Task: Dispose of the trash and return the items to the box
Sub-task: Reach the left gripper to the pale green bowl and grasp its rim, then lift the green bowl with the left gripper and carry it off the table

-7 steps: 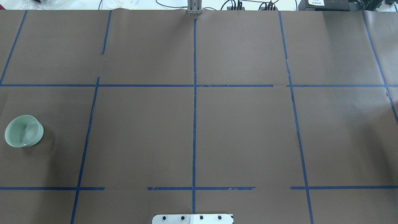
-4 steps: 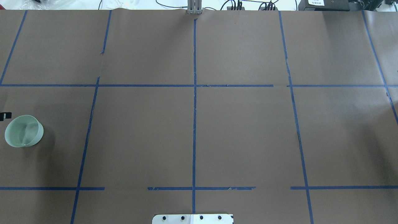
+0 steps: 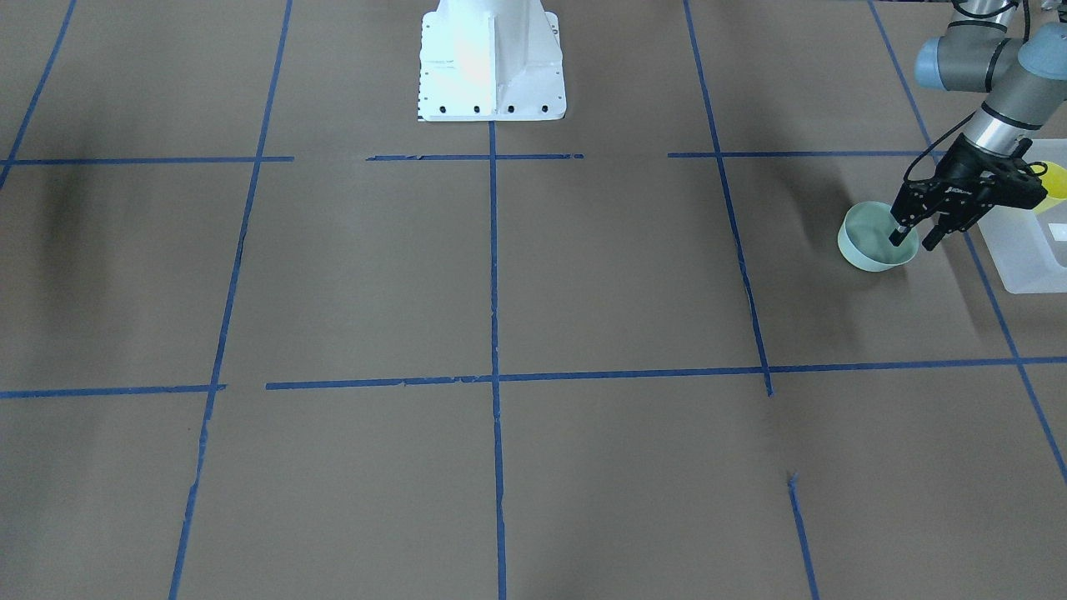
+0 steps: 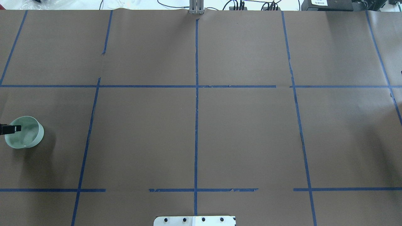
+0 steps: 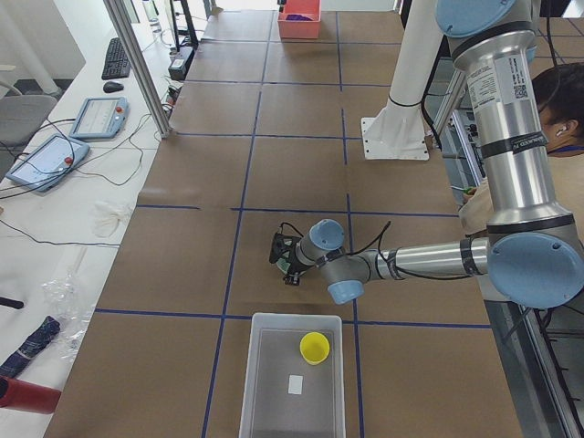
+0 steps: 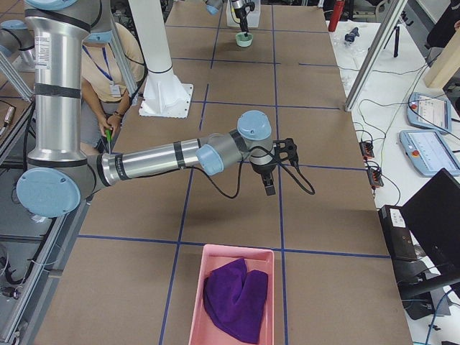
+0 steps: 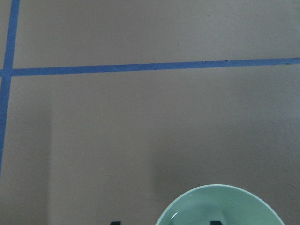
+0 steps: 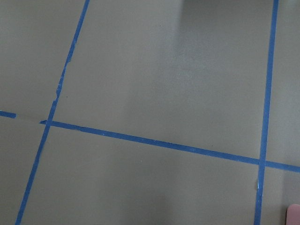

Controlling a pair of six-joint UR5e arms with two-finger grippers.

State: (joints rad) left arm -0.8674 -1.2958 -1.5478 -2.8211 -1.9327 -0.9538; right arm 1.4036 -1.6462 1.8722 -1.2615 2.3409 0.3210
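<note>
The pale mint-green bowl [image 3: 867,243] stands upright on the brown table at its left end; it also shows in the overhead view [image 4: 26,138] and the left wrist view [image 7: 220,208]. My left gripper [image 3: 913,242] is open and low over the bowl's rim, one finger inside the bowl and one outside. One of its fingers [image 4: 15,128] shows in the overhead view. The yellow cup [image 5: 315,347] stands inside the frosted-white box [image 5: 265,383], just beyond the bowl. My right gripper [image 6: 269,183] hovers over bare table; I cannot tell whether it is open or shut.
A pink bin [image 6: 208,255] holding a purple cloth sits at the table's right end. The white robot base [image 3: 492,67] stands at the middle of the near edge. An operator [image 5: 558,109] sits behind the robot. Blue tape lines cross the brown table.
The left gripper's finger has come in from the overhead view's left edge and moved over the bowl's rim. The bowl has not moved.
</note>
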